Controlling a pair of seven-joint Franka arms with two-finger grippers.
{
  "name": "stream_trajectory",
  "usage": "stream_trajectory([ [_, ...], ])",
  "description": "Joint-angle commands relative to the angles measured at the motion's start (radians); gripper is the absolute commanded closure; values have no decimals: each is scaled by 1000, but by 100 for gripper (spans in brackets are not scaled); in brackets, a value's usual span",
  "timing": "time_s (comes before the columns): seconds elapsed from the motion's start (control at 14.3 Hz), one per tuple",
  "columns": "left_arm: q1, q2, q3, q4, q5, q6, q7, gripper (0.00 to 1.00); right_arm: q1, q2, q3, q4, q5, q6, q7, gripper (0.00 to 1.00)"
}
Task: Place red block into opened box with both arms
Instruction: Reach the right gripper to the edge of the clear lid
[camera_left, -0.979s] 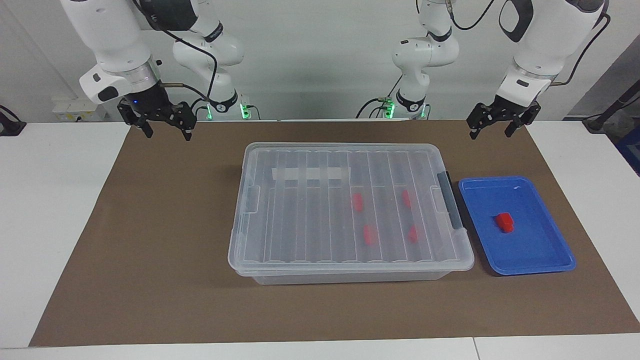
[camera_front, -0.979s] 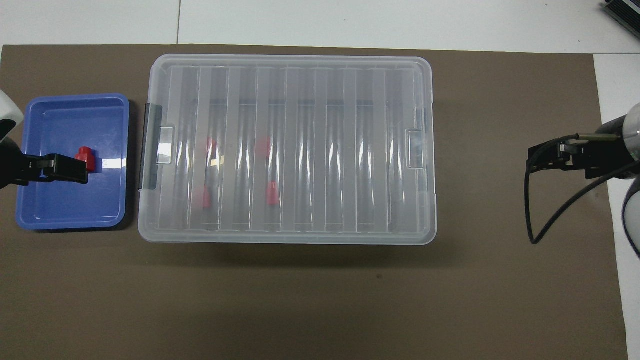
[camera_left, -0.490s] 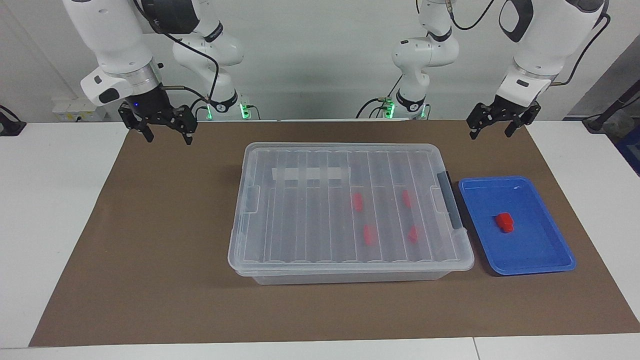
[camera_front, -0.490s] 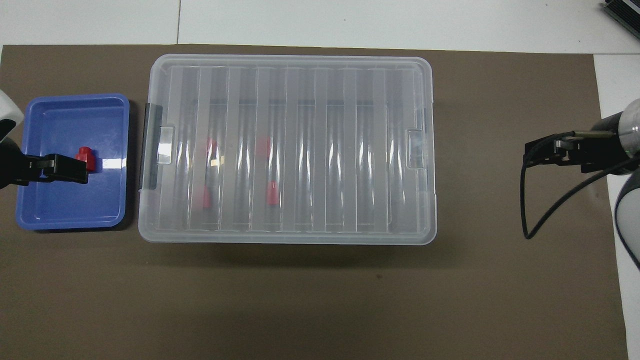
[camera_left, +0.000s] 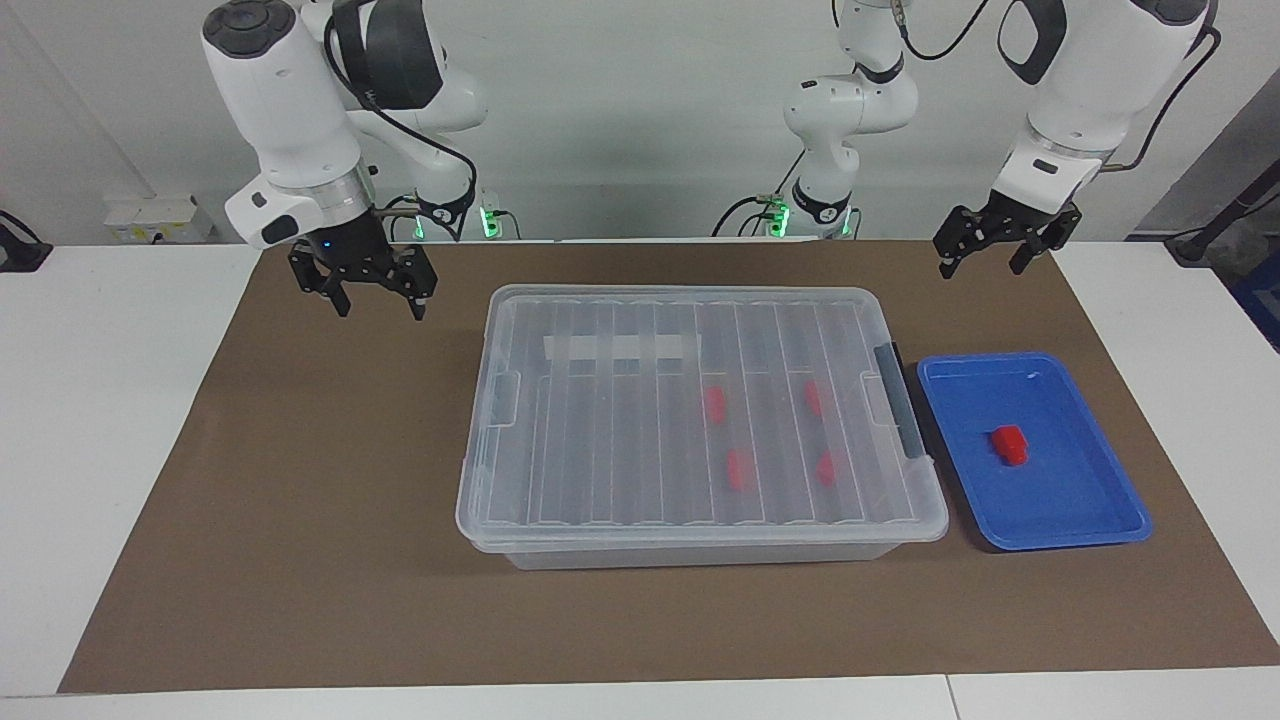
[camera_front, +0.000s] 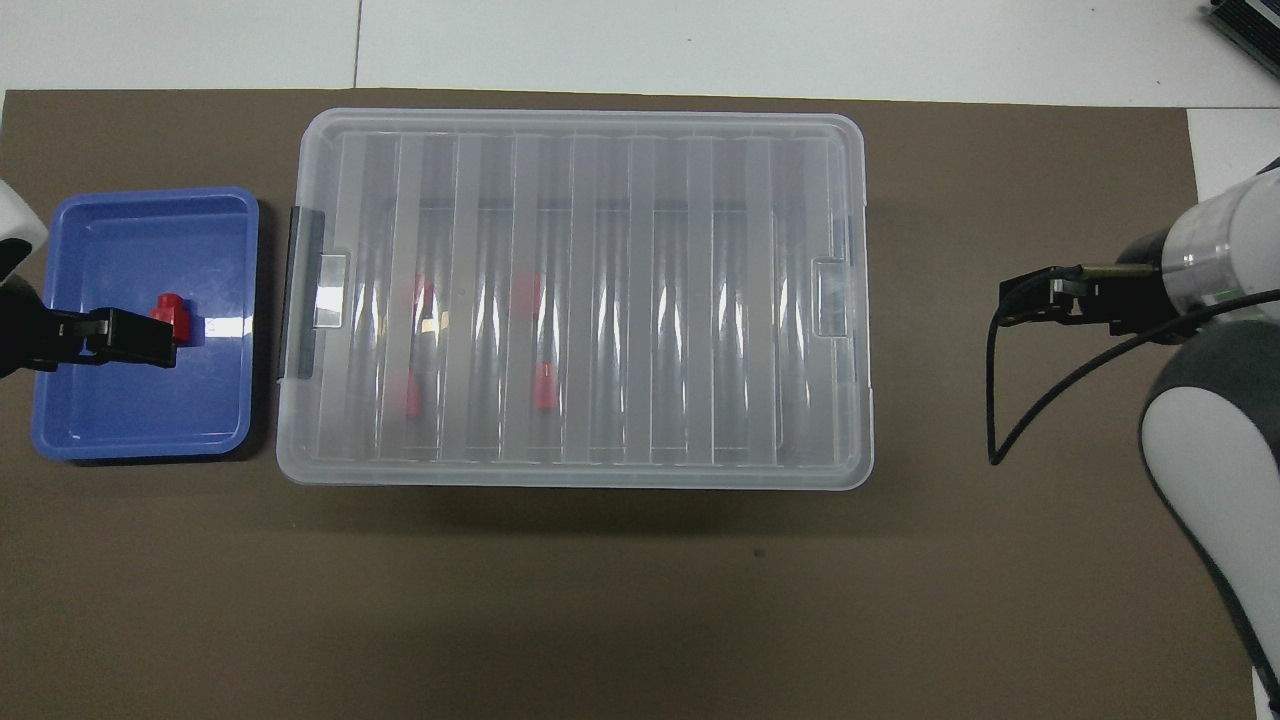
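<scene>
A small red block (camera_left: 1010, 445) (camera_front: 173, 318) lies in the blue tray (camera_left: 1030, 540) (camera_front: 140, 450). The box (camera_left: 600, 450) (camera_front: 600, 180) is a large clear bin in the middle of the mat, with its ribbed lid lying flat on it. Several more red blocks (camera_left: 714, 404) (camera_front: 544, 386) show through the lid. My left gripper (camera_left: 985, 268) (camera_front: 135, 338) hangs open, high over the tray's end of the mat, touching nothing. Open and empty, my right gripper (camera_left: 380, 310) (camera_front: 1030, 300) hovers over the brown mat beside the box's other end.
A brown mat (camera_left: 300, 500) covers the white table (camera_left: 100, 400). The box has a dark grey handle (camera_left: 900, 400) on the end toward the tray. Bare mat lies around the box.
My right arm has swung in toward the box and come lower over the mat. The left arm, the box and the blocks have not moved.
</scene>
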Motion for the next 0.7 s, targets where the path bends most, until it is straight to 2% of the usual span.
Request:
stream_trajectory([
  [0.0,4,-13,2,-11,-7,-10,-6,0,27,28,3,-25,13,64,45,0],
  [0.35,4,-13,2,-11,-7,-10,-6,0,70,106,3,-31,13,171,98,0],
  [0.63,4,-13,2,-11,-7,-9,-6,0,112,151,3,-31,-1,187,114,0],
])
